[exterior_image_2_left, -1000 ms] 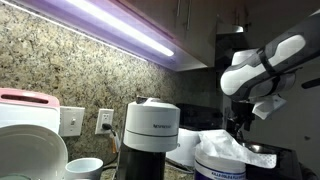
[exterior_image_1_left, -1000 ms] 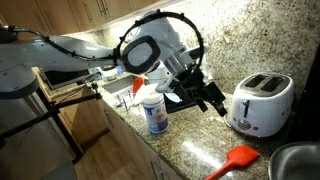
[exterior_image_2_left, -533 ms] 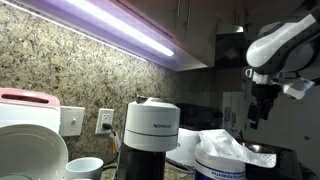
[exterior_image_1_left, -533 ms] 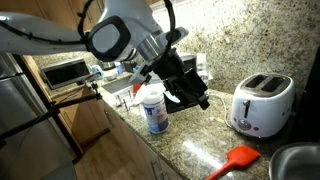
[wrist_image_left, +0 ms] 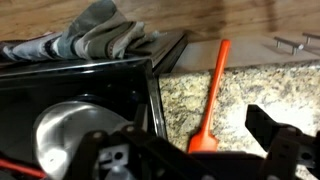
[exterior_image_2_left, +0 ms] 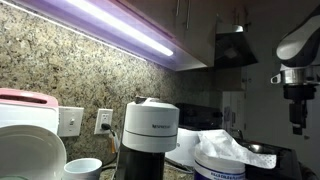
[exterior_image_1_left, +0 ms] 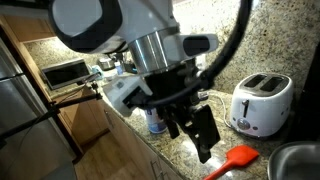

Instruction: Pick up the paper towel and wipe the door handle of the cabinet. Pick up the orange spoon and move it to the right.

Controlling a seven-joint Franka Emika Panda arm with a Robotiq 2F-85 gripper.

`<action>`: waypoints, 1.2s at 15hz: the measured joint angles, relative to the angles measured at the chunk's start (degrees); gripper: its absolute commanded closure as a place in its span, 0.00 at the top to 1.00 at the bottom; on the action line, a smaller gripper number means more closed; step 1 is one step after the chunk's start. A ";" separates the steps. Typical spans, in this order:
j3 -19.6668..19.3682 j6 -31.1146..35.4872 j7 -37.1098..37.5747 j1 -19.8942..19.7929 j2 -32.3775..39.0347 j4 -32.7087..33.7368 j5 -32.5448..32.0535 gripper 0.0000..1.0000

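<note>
The orange spoon (exterior_image_1_left: pixel 234 160) lies on the granite counter in front of the toaster. In the wrist view the orange spoon (wrist_image_left: pixel 212 92) runs up the middle, its flat head nearest me. My gripper (exterior_image_1_left: pixel 203 138) hangs well above the spoon, and my gripper (wrist_image_left: pixel 190 152) is open, with the spoon's head showing between the two dark fingers (wrist_image_left: pixel 276 138) and nothing held. In an exterior view crumpled white paper towel (exterior_image_2_left: pixel 226 148) sits on top of a blue-labelled canister. Metal cabinet door handles (wrist_image_left: pixel 296 42) show on the wood front past the counter edge.
A white toaster (exterior_image_1_left: pixel 262 103) stands behind the spoon, with a metal pot (exterior_image_1_left: pixel 297 160) at its right. The wrist view shows a black stove top (wrist_image_left: pixel 110 90) with a steel pot (wrist_image_left: pixel 68 125) and a grey cloth (wrist_image_left: pixel 100 35). A coffee machine (exterior_image_2_left: pixel 150 130) stands close to an exterior camera.
The arm has swung away from the white canister and moved up and over the spoon by the toaster. The gripper stayed open throughout.
</note>
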 measured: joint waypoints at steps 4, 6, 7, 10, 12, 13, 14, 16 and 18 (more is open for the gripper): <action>-3.32 0.01 11.62 8.44 12.07 -3.12 -19.18 1.00; -6.65 0.36 20.10 15.37 16.21 -4.62 -27.05 1.00; -8.48 1.05 24.37 19.14 17.66 -5.25 -30.08 1.00; -15.16 2.66 35.25 31.36 20.19 -6.51 -37.25 1.00; -20.43 2.99 40.63 39.65 20.63 -7.06 -40.90 1.00; -23.26 3.16 42.90 43.73 20.72 -7.35 -42.47 1.00; -26.29 3.20 44.90 47.85 20.77 -7.60 -43.97 1.00; -32.88 3.39 48.39 55.94 20.82 -8.03 -46.76 1.00; -36.68 3.39 49.08 60.06 20.84 -8.20 -47.56 1.00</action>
